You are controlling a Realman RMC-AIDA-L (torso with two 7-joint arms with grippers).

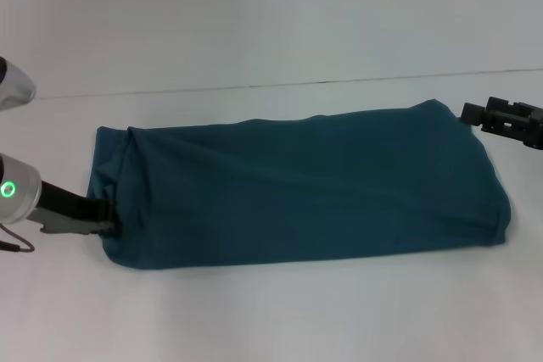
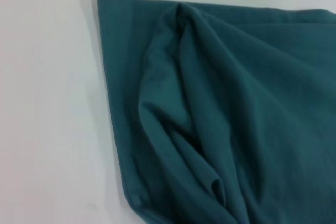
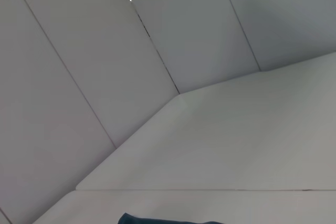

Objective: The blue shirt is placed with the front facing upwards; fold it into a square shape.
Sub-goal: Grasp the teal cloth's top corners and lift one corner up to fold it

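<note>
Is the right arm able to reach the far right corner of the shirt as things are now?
Probably yes. The right hand hangs just beside the far right corner of the blue shirt, and nothing on the white table lies between them. The left hand is at the opposite end.

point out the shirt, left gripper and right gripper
shirt (image 1: 305, 188), head view, middle of the folded cloth
left gripper (image 1: 103, 216), head view, fingertips at the shirt's left end
right gripper (image 1: 475, 113), head view, tip beside the shirt's far right corner
</note>
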